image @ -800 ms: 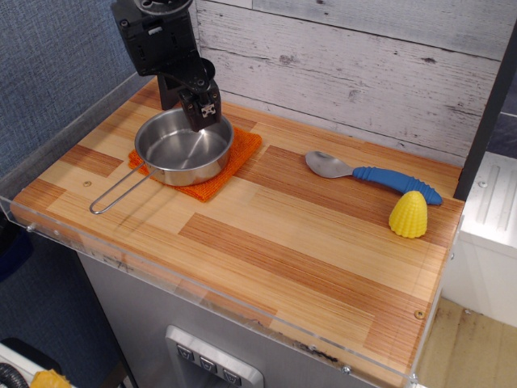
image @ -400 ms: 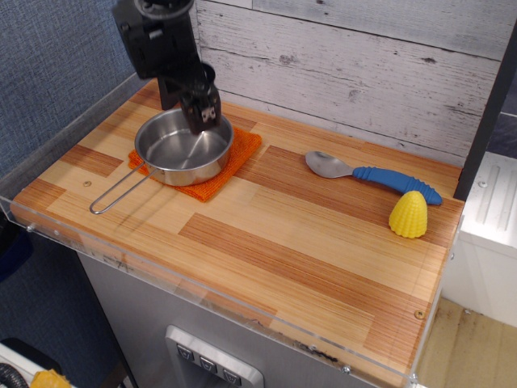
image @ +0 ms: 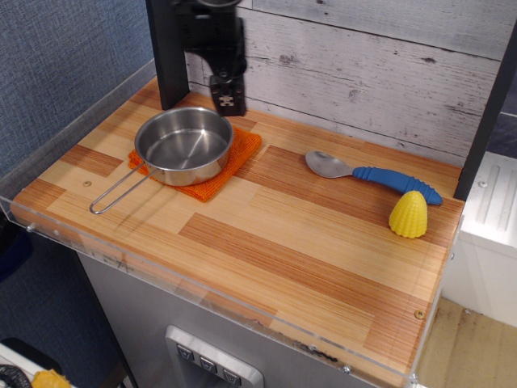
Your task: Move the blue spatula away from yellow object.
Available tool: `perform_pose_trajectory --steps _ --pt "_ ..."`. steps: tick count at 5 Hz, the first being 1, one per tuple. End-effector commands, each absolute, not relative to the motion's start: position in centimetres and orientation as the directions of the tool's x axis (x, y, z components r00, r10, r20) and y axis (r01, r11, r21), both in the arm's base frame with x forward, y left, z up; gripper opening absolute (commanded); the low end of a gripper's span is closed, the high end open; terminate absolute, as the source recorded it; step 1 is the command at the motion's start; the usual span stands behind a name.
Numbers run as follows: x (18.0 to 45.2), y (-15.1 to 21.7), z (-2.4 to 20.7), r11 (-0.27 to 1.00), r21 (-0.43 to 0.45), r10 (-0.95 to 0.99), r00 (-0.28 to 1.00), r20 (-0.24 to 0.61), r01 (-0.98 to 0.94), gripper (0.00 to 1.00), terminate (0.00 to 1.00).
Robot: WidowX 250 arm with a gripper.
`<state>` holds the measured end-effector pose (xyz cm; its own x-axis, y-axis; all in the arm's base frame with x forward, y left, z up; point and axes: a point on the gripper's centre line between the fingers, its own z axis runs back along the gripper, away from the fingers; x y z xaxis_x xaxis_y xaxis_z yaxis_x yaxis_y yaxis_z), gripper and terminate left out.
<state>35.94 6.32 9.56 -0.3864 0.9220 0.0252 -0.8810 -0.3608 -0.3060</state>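
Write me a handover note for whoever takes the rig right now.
Gripper: empty, up near the back wall above the pan; open or shut cannot be told.
Spatula: on the table's right side, untouched, handle end right beside the yellow object.
Done: nothing yet.
Left: reach right, grasp the spatula, move it clear of the yellow object.

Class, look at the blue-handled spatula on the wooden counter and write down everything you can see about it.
The blue spatula looks like a spoon: a dull silver metal bowl at its left end and a thick, slightly curved blue plastic handle running right. It lies flat on the wooden counter, near the right rear, untouched by the gripper, which hangs far off above the steel pan. Its handle tip ends just behind the yellow object; whether they touch cannot be told.
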Motion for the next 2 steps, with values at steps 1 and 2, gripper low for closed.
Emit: perform_pose_trajectory --steps 1,2 --pt "35.4 1.2 9.3 0.024 -0.315 0.999 0.011 0.043 -0.949 1.0 0.0" --pt "34.2 -1.7 7.4 0.015 -0.307 0.999 0.027 -0.035 -0.952 1.0 0.0"
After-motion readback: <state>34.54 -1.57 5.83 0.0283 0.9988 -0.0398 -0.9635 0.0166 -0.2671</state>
